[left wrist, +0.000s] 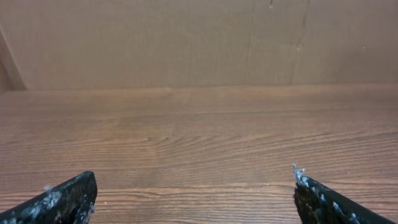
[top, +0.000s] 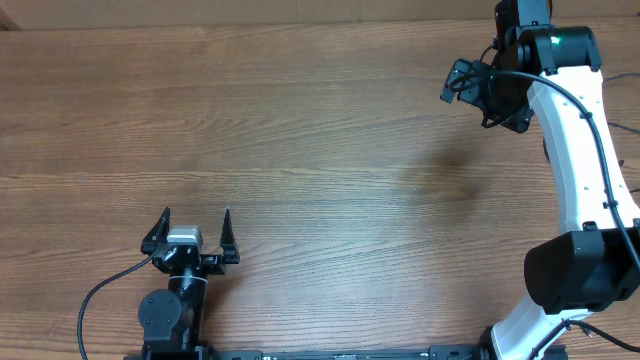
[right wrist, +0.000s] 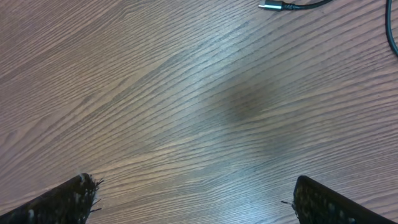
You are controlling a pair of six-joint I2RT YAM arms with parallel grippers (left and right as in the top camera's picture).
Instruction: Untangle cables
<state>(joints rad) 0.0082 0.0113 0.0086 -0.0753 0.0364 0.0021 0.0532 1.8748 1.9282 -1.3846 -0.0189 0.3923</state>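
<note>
Where the cables (right wrist: 305,5) lie: at the top edge of the right wrist view, flat on the wooden table (right wrist: 155,93), well apart from the right gripper (right wrist: 193,193).
Cords counted: two stretches of thin black cord. One ends in a plug; the other is a strand (right wrist: 392,34) curving along the right edge of that view. Whether they belong to one cord or two cannot be told.
Plug tips counted: one silver plug (right wrist: 270,6), pointing left on the wood.
Overhead sight of the cords: none can be made out with certainty.
Arms counted: two. The black left arm (top: 170,315) sits at the near edge, and the white right arm (top: 575,150) reaches toward the far right corner.
State of the left gripper (top: 196,218): its two fingers are spread wide over bare wood, with nothing between them.
State of the right gripper: its two fingers are far apart at the bottom corners of its own view, and it is empty.
Shadows counted: one soft dark patch (right wrist: 242,106) on the grain ahead of the right fingers.
Lights counted: one green lamp (top: 553,41) on the right arm.
Backdrop: one brown cardboard wall (left wrist: 186,43) stands at the table's far edge in the left wrist view.
</note>
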